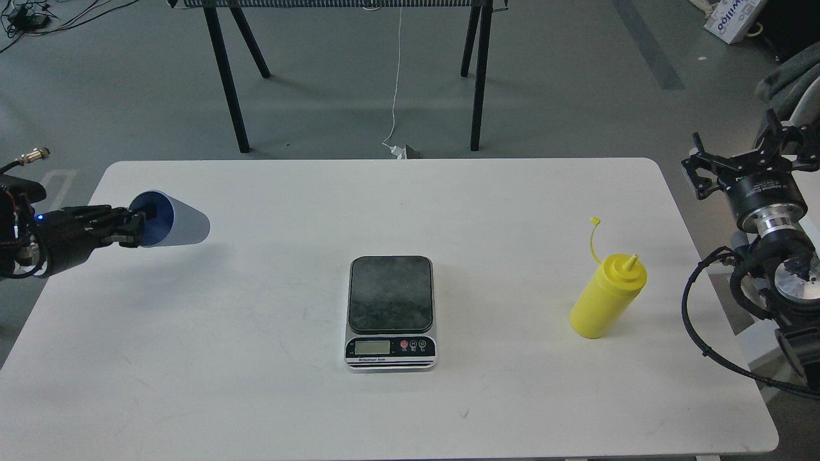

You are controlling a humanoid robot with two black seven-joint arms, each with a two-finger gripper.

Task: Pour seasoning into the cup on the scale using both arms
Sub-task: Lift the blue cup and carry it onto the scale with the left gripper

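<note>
The light-blue cup (182,225) hangs in the air over the table's left side, tipped on its side with its mouth toward my left gripper (136,229). That gripper is shut on the cup's rim. The scale (391,312) lies flat at the table's middle with its dark plate bare. The yellow seasoning bottle (606,296) stands upright at the right, its cap hanging off on its tether. My right gripper (743,157) is off the table's right edge, well apart from the bottle, with its fingers spread.
The white table (256,397) holds only the scale and the bottle. Black stand legs (224,70) and a white cable (394,77) are on the floor behind. A cardboard box (730,19) sits at the far right.
</note>
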